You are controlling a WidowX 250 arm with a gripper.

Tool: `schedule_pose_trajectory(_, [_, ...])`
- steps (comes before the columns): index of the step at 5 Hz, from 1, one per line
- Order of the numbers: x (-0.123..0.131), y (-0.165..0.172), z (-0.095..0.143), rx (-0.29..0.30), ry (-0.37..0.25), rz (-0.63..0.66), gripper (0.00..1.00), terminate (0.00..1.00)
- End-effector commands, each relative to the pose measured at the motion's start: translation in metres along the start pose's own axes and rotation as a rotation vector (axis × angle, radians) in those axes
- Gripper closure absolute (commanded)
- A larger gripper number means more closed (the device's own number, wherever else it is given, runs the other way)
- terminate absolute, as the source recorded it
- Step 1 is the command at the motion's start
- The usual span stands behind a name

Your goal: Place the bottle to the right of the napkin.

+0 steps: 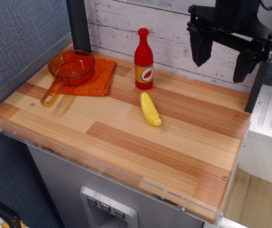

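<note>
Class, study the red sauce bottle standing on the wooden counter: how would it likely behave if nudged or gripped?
The bottle is tall and narrow and stands upright, so a push near its cap would probably tip it. Its round body suggests it would roll once down. It looks like glossy plastic, so likely light, stiff and somewhat slippery.

Gripper (222,57) up high, far right, jaws apart, pointing down.

Even, bright, diffuse light covers the striped wooden desk (126,128); objects on it cast only faint, short shadows. A soft sheen runs along its clear plastic front edge. Focus is sharp throughout.
</note>
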State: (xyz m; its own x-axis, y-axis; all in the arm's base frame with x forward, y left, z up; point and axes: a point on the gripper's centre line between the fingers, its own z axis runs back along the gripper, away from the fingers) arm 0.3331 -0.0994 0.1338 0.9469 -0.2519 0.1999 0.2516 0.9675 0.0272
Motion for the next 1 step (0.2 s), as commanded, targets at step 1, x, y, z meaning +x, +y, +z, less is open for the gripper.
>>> schedule_pose_trajectory(1, [0.0025,0.0002,0.0175,-0.005,-0.047,-0.006,0.0,1.0])
